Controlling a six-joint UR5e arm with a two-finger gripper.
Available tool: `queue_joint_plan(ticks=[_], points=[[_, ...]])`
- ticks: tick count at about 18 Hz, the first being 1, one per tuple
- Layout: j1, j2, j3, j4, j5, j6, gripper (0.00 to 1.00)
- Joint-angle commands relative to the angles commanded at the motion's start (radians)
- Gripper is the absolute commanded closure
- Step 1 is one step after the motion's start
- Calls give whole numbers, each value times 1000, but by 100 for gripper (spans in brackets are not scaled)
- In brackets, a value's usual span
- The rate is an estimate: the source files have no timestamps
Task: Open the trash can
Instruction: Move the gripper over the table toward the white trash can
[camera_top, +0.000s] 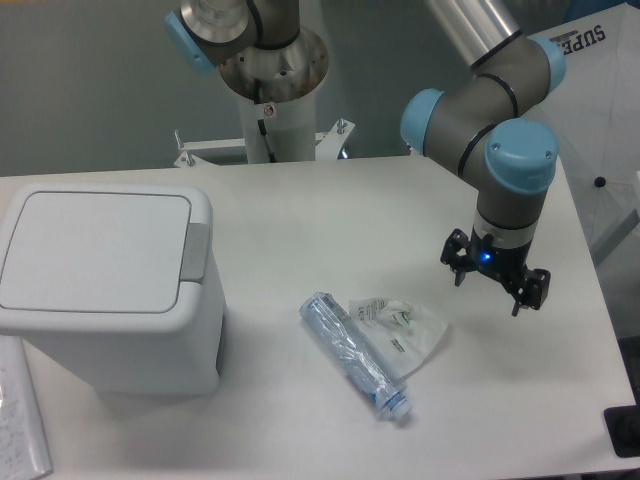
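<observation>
The trash can (110, 290) sits shut at the desk's (300, 210) left side, its grey push tab (196, 255) on the lid's right edge. The gripper (494, 278), jaws spread and empty, hovers well apart at the right. It should probably cross above the crushed bottle (354, 355) and press straight down on that tab.

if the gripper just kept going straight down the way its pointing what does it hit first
Most likely bare table. The open gripper points down, right of the plastic bag and bottle, far from the trash can; depth is uncertain.
</observation>
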Motion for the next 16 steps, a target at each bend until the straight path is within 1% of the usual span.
queue_joint_plan(ticks=[4,6,9,12,16], points=[[2,2,-5,2,-8,0,0],[5,0,-20,12,-9,0,0],[12,2,-76,63,-11,-5,0],[0,0,-113,84,-11,-6,0],[-20,-5,-109,83,-11,-40,0]])
